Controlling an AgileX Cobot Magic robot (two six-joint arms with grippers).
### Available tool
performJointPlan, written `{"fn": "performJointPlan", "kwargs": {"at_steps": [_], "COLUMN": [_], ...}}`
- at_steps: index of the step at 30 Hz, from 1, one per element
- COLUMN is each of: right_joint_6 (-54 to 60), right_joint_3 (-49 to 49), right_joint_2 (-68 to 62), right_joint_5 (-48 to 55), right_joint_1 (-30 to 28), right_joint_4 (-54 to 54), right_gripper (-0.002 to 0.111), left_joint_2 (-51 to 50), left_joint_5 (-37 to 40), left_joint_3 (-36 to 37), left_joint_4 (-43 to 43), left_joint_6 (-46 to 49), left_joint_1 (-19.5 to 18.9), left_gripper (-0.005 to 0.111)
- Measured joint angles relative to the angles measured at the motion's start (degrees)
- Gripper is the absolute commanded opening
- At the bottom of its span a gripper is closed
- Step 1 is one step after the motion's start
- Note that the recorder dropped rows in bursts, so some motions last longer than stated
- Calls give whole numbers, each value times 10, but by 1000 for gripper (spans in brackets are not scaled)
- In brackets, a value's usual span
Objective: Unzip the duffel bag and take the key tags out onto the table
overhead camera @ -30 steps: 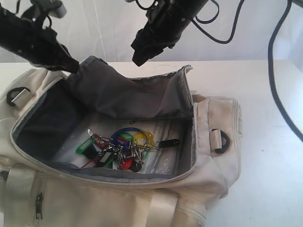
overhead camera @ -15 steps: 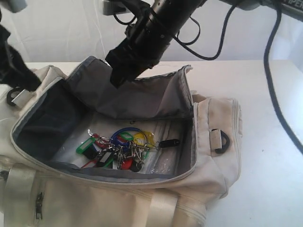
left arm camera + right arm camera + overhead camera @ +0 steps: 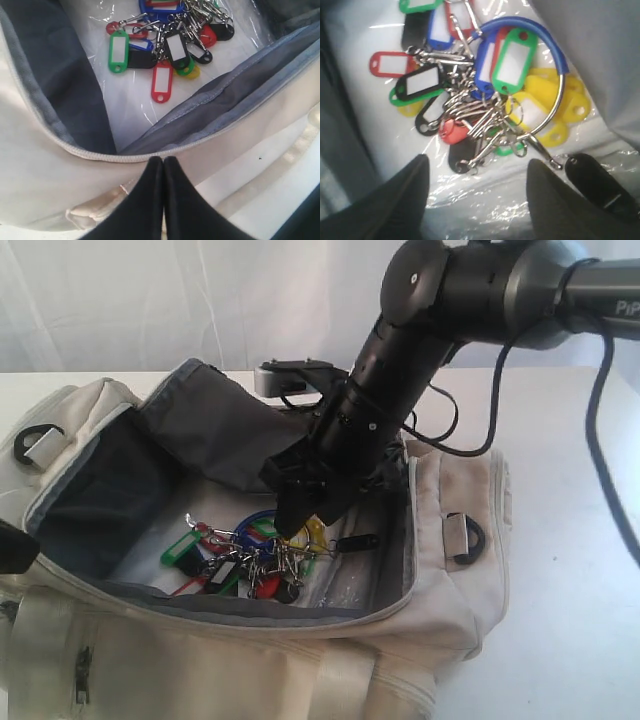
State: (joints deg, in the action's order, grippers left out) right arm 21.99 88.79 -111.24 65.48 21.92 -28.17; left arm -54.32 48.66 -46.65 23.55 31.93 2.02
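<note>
Duffel bag unzipped, wide open on table. Key tags lie on clear plastic at bag bottom. Right gripper inside bag, just above tags, fingers spread, nothing held. Left gripper outside bag by zipper edge, 2 fingers pressed together, empty.

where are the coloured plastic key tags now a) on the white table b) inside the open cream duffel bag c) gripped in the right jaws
b: the coloured plastic key tags lie inside the open cream fabric duffel bag, right jaws open above them.
</note>
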Motion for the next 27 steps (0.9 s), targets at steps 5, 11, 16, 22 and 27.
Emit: {"fn": "performJointPlan", "kwargs": {"at_steps": [5,11,16,22,27], "right_joint_6": [-13,-25,-36,-10,14], "right_joint_3": [-5,-5,-5,-5,-1], "right_joint_2": [-24,-53,-78,-83,-89], "right_joint_5": [-57,-104,-107,-93,-62], "right_joint_1": [0,0,0,-2,-1], "right_joint_4": [0,0,-1,-56,-114], "right_gripper": [66,66,66,65,56], "left_joint_2": [5,5,5,5,5], "left_joint_5": [-10,-12,-12,-12,-12], "left_joint_3": [10,10,10,10,10], "left_joint_4": [17,29,52,54,56], "left_joint_6": [2,6,24,26,28], "left_joint_1": [0,0,0,0,0], "left_gripper": [0,0,0,0,0]}}
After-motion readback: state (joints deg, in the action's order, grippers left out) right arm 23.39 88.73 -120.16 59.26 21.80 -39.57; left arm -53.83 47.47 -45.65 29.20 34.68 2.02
